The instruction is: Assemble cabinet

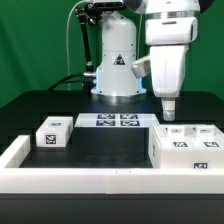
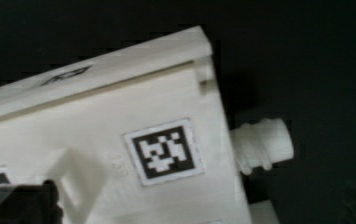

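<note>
Large square-sided white plastic cabinet (image 1: pixel 186 148) noted at 4 o'clock on black table (image 1: pixel 100 150). One small white tagged block (image 1: pixel 52 132) seen loose at 9 o'clock, well apart. Gripper (image 1: pixel 168 112) poised over cabinet's far edge; fingers spread fully open. Assembly judged well along.

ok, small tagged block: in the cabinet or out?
Out. The small tagged block sits on the table, well apart from the cabinet.

On the desk (image 1: pixel 100 150): one cabinet (image 1: pixel 185 148), one small tagged block (image 1: pixel 52 132), one marker board (image 1: pixel 120 121), one long white rail (image 1: pixel 90 181). One arm (image 1: pixel 165 40), one claw (image 1: pixel 168 115). Shows perhaps four tags on the marker board, too blurred to count surely.
</note>
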